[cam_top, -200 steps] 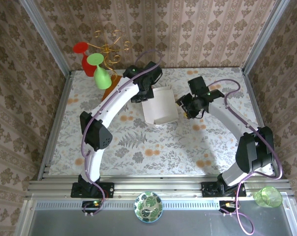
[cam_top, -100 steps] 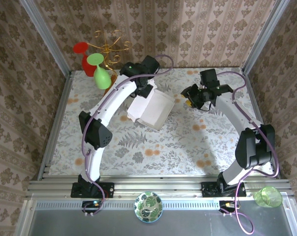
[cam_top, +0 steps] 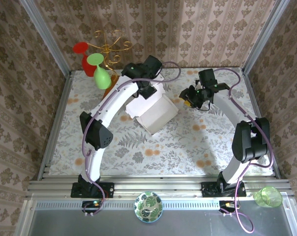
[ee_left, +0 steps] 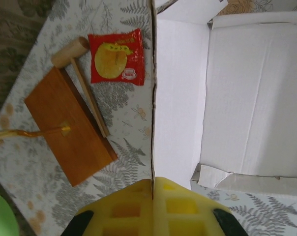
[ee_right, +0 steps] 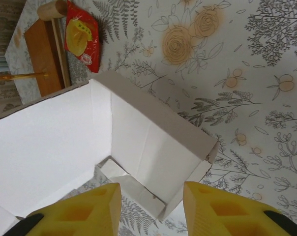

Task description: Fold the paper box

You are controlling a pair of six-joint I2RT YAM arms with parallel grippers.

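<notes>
Toward the bench's (cam_top: 188, 142) far side, the paper box (cam_top: 156, 115) lies half-formed, one wall pinched in the left end effector (ee_left: 152, 191). The right end effector (ee_right: 152, 201) hangs to the right of it, fingers apart and empty. Pulling hard could tear the thin wall. Wooden board (ee_left: 65, 142), mallet (ee_left: 70, 52) and snack packet (ee_left: 116, 57) crowd its left, seemingly apart.

A floral-print table (cam_top: 178, 142) carries the paper box (cam_top: 156, 113) near its middle. Beside it lie a wooden board (ee_left: 70, 130), a mallet (ee_left: 84, 93) and a red snack packet (ee_left: 116, 58).
</notes>
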